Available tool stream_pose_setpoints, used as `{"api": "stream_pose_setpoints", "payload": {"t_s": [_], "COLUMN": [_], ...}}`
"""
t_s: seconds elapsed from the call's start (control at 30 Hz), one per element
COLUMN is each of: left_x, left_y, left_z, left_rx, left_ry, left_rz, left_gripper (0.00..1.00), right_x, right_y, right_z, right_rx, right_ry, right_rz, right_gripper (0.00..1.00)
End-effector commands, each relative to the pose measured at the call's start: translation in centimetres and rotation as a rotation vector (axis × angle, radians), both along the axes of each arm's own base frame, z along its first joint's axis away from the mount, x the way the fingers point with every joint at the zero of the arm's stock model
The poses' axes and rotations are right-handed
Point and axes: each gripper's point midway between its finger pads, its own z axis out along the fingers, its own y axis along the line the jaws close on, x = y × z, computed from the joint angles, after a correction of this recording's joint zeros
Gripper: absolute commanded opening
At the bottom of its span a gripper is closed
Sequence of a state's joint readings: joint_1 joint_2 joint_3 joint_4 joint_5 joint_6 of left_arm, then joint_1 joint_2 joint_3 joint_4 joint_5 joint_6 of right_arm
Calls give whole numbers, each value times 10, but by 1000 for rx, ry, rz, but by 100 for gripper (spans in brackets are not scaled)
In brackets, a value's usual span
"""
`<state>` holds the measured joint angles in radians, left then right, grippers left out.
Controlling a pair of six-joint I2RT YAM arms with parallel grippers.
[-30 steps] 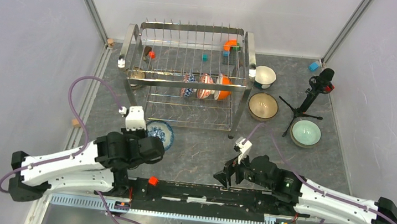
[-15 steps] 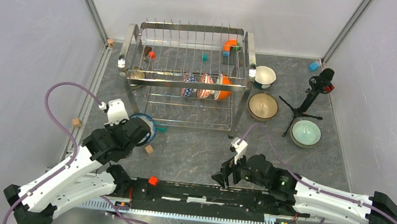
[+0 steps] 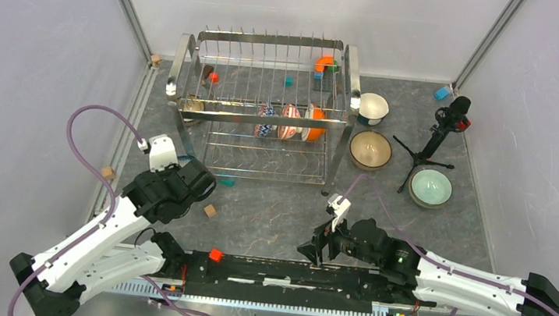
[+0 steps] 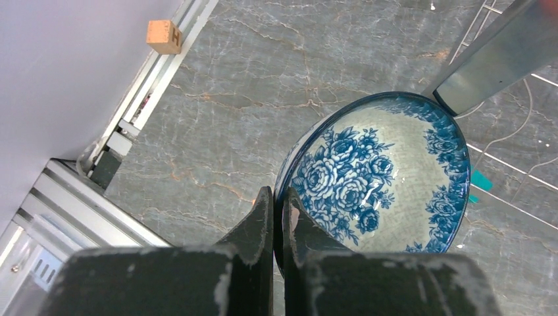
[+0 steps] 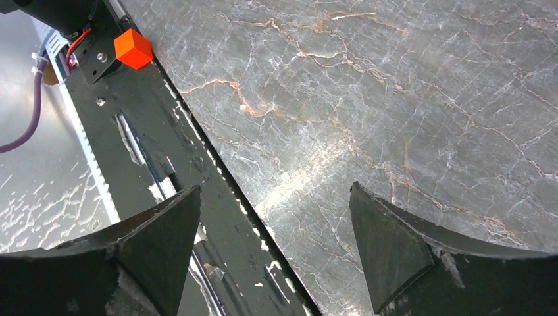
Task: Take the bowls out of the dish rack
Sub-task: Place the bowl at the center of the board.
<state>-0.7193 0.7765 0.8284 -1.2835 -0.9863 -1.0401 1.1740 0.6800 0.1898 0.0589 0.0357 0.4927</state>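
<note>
The left gripper (image 4: pixel 273 197), fingers pinched shut on the rim of a blue-patterned bowl (image 4: pixel 381 171), holds it beside a leg of the dish rack (image 3: pixel 273 41) at centre left, apparently ready to set it down. Three bowls (image 3: pixel 288 121) stand on edge in the rack, and three unloaded ones (image 3: pixel 371 150) sit on the table (image 3: pixel 279 205) at right. The right gripper (image 5: pixel 275 191) gapes wide and empty at lower centre.

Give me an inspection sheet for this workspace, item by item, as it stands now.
Surface: grey marbled tabletop, no spills seen.
Job's things: dish rack holds blue-patterned bowl, red-patterned bowl, orange bowl; teal-and-white bowl, brown bowl, pale green bowl stand right of it.
Clutter: wooden block, blue block, mini tripod.
Grippers: left gripper shut on blue floral bowl's rim; right gripper open, empty.
Cables: purple cable arcs over the left side.
Surroundings: white walls.
</note>
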Motion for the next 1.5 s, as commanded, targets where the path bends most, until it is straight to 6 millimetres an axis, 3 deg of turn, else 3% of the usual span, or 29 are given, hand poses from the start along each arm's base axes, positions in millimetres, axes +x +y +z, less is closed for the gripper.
{"api": "stream_pose_setpoints", "payload": {"t_s": [0.0,0.2,0.43,0.67,0.87,1.07,1.33,1.47], "left_x": [25,23,-5,-11,7,21,54,90], "left_y": [7,22,42,48,49,72,100,102], "left_z": [33,33,35,35,38,36,18,8], "left_rx": [35,40,-14,-9,53,35,-255,-434], "left_ry": [-172,-175,-197,-204,-167,-142,-196,-297], "left_rz": [76,153,264,314,304,400,600,566], "left_gripper": [2,2,2,2,2,2,2,2], "right_x": [2,1,1,0,0,-1,-4,-4], "right_y": [1,-1,0,3,1,-2,-6,-7], "right_z": [7,8,10,16,19,14,3,-3], "right_rx": [52,65,73,83,97,102,88,80], "right_ry": [-7,-1,-8,-11,-10,-5,2,-3], "right_rz": [-26,-30,-26,-15,-19,-25,-17,-13], "right_gripper": [88,88,87,87,87,86,86,86]}}
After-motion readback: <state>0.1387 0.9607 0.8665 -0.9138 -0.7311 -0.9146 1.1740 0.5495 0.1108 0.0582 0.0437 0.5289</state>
